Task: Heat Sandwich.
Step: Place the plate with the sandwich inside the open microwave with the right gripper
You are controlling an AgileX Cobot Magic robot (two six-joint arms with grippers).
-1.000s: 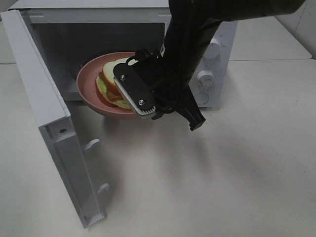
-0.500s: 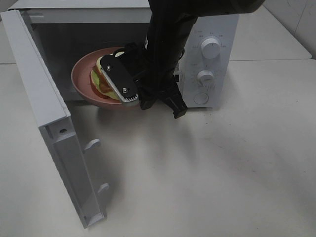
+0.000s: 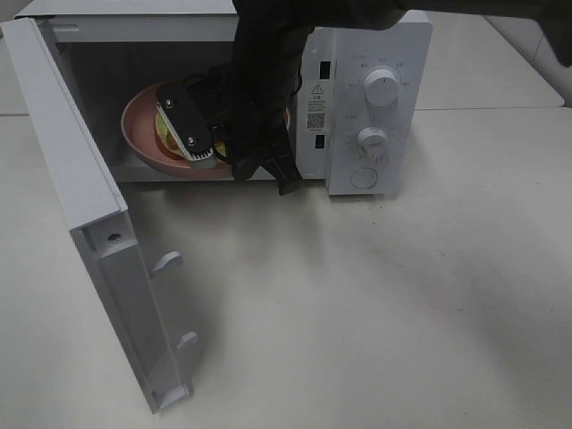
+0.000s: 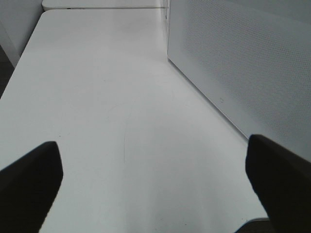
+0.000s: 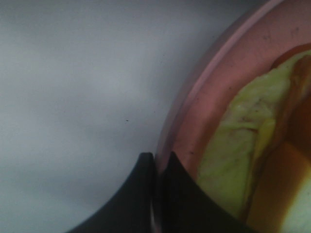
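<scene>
Right gripper of a two-arm robot is pinched tight on the rim of a pink plate, its black arm reaching in through the mouth of a white microwave. The plate sits inside the oven cavity, toward the hinge side. On it lies the sandwich, w/ pale green lettuce and orange-red filling showing. The microwave door stands swung wide open, out in front of the oven. Two knobs are on the control panel, on the side of the cavity away from the hinge. Left gripper, jaws spread wide and holding nothing, is above the bare white table next to a white perforated panel, away from the cavity.
</scene>
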